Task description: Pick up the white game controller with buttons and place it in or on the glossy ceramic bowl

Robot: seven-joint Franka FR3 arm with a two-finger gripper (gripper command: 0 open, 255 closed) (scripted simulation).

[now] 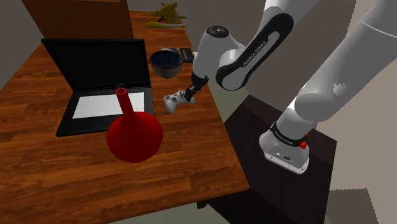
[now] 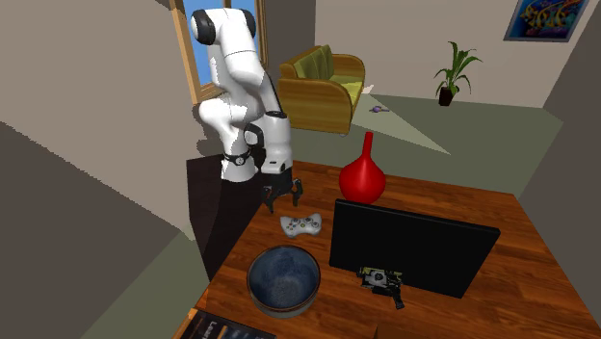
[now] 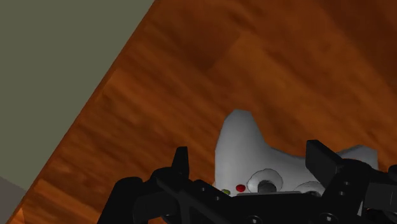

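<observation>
- Black gripper [image 3: 250, 156] fingers [image 3: 182, 167], blocky and matte, rise at the near edge of the wrist view. They stand wide apart and clasp nothing.
- Directly under the hand, between the two fingers, the white game controller [image 3: 242, 143] lies flat on the table. Its shell is smooth and rounded, with one horn-shaped grip pointing away from the hand. A red button, a green button and a grey thumbstick show on top.
- The hand's own body cuts off the controller's nearer half. Whether either finger touches it cannot be told.
- The table [image 1: 57, 184] is reddish-brown wood with streaky grain. Its edge runs close beside the hand.
- A round, deep, dark blue bowl [image 1: 167, 62] with a glossy rim stands near the hand on one side, apart from the controller.
- On the hand's opposite side stands a red vase [image 1: 133, 135], ball-bellied with a thin neck.
- Past the controller from the hand sits an open black laptop [image 1: 95, 83] with a plain white panel on its base.
- A small dark flat item [image 1: 186, 53] just behind the bowl is partly hidden by the arm and too small to identify.
</observation>
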